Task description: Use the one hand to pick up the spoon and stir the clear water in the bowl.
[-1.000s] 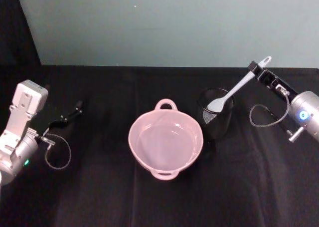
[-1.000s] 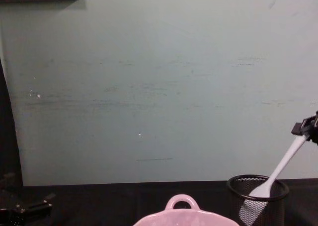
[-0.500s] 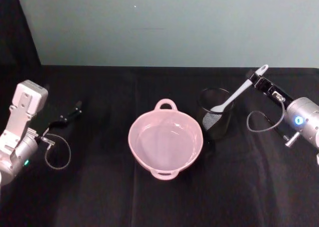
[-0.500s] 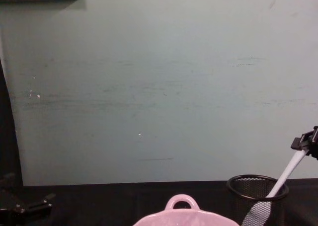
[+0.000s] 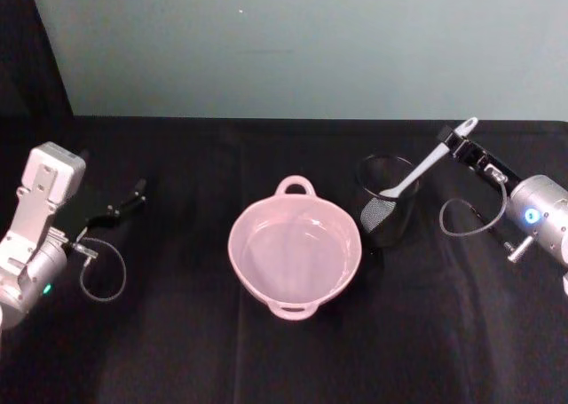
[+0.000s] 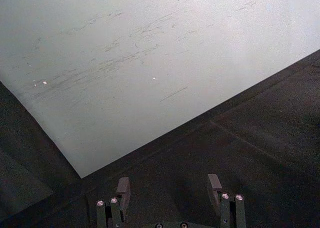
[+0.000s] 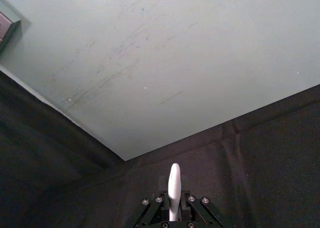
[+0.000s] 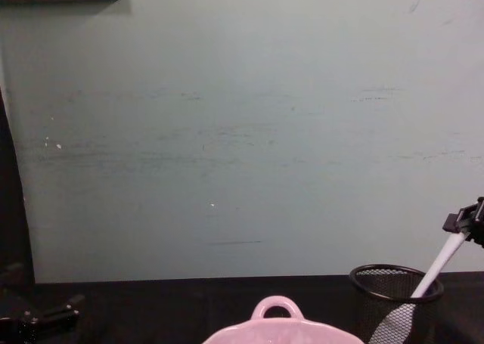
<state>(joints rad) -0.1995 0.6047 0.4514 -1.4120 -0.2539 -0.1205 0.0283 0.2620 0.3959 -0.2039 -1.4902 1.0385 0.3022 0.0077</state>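
The white spoon point(image 5: 424, 164) leans out of the black wire-mesh cup point(image 5: 386, 213), scoop down inside it and handle slanting up to the right. My right gripper point(image 5: 454, 140) is shut on the handle end; the right wrist view shows the handle tip point(image 7: 173, 188) standing between the closed fingers. From the chest, the spoon point(image 8: 437, 267) rises from the cup point(image 8: 395, 302) to the right gripper point(image 8: 464, 221). The pale pink bowl point(image 5: 244, 222) holds clear water at the table's middle, left of the cup. My left gripper point(image 5: 131, 197) rests open at the far left.
A black cloth covers the table, with a pale green wall behind. The bowl's loop handle point(image 8: 277, 308) shows low in the chest view. A cable loop point(image 5: 102, 275) hangs by the left arm, another point(image 5: 470, 217) by the right arm. Open cloth lies in front of the bowl.
My right gripper has come down and slightly toward me with the spoon. The scoop dropped from the cup's rim to deep inside the mesh cup. The left arm stayed still.
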